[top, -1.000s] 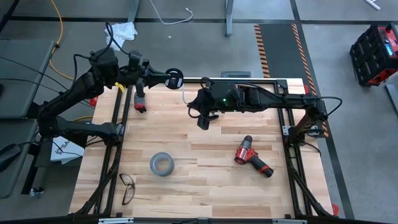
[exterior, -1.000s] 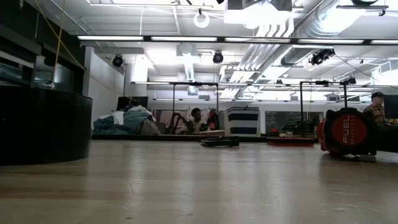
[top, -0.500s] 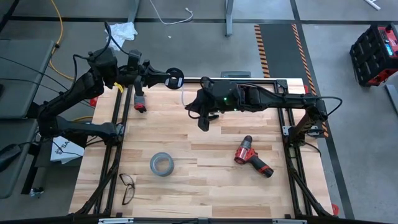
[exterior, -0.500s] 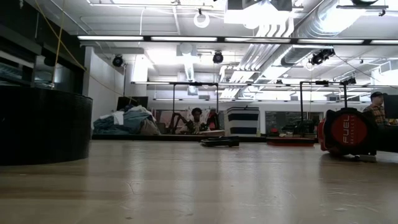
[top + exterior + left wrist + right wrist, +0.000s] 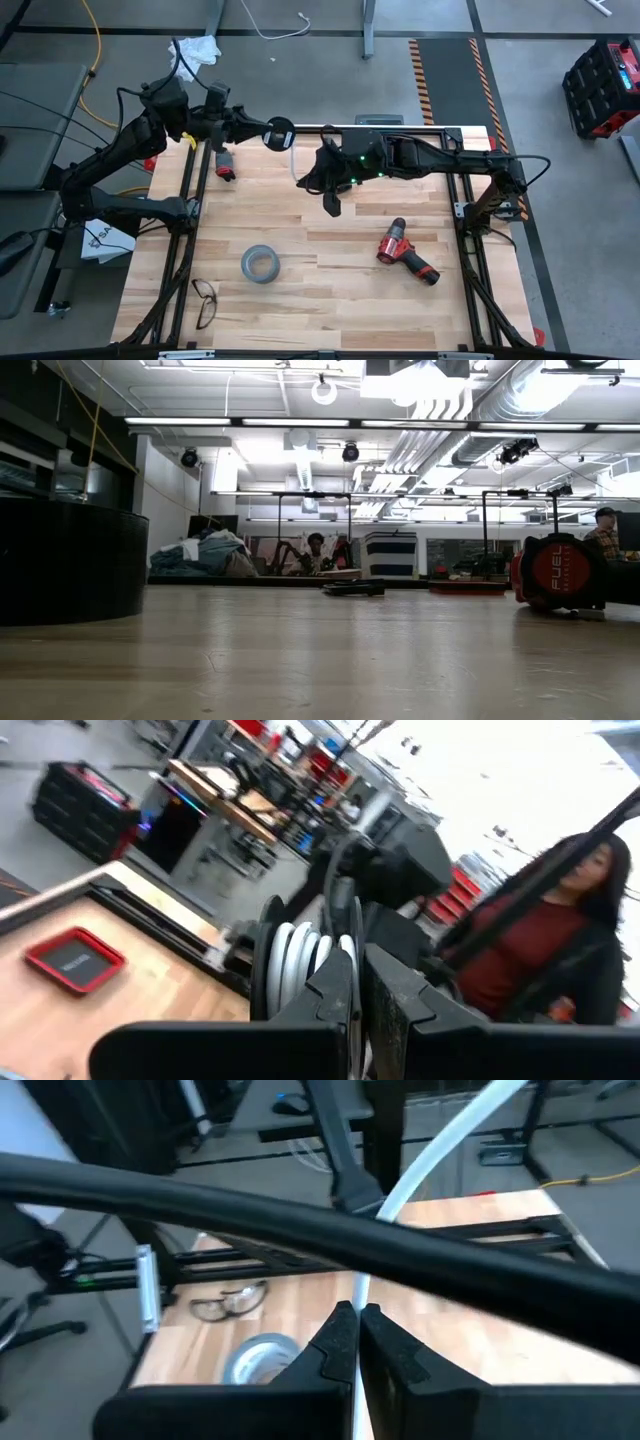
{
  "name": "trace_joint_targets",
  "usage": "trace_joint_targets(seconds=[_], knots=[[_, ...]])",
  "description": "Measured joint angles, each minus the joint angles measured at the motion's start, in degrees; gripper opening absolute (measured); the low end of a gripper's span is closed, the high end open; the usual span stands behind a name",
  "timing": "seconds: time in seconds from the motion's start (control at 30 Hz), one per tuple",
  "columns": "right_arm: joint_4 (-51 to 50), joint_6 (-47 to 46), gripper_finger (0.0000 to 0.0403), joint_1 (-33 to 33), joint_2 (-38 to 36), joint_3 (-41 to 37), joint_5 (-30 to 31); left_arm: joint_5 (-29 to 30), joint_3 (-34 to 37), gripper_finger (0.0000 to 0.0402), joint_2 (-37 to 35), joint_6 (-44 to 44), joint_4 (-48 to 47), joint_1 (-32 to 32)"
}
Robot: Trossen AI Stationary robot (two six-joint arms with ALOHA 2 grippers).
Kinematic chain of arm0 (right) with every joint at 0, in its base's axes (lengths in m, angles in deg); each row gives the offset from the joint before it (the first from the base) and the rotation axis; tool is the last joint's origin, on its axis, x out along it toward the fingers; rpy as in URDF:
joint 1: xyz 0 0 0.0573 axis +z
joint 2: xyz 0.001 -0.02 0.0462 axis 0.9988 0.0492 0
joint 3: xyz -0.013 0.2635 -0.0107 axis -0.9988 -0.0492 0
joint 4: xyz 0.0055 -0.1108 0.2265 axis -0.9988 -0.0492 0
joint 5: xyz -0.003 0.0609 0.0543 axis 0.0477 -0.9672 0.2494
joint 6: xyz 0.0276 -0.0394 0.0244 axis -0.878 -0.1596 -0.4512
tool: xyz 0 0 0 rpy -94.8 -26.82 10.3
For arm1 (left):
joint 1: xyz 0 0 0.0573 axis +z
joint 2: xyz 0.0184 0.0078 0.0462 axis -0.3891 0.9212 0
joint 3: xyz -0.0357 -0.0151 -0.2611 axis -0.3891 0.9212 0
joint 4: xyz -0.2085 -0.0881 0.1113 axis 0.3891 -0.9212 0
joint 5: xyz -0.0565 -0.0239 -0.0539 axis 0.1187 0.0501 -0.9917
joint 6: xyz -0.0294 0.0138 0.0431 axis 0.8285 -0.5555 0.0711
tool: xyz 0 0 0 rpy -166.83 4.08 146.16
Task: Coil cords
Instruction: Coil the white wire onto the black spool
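In the overhead view most of the thin white cable (image 5: 294, 160) is hidden behind the two arms; only a short stretch shows, running roughly from 12 to 6 o'clock at the far edge of the wooden tabletop (image 5: 330, 290). Its small black round disc (image 5: 279, 133) is turned face up, clenched in the left end effector (image 5: 268, 131), white turns wound around it. The right end effector (image 5: 356, 1330) pinches the cable.

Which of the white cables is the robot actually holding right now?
The thin white cable wound on the small black round disc, between both end effectors. The loose white cable lies untouched on the floor.
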Motion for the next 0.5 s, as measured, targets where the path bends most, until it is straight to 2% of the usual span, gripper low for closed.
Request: trace_joint_targets(seconds=[0.07, 0.5], knots=[[-0.14, -0.06, 0.0, 0.04, 0.0, 0.0, -1.18, -1.46, 0.0, 0.0005, -0.06, -0.32, 0.03, 0.02], [-0.12, 0.41, 0.0, 0.09, 0.0, 0.0, -0.56, -2.07, 0.0, 0.0005, -0.28, -1.25, 0.14, 0.07]])
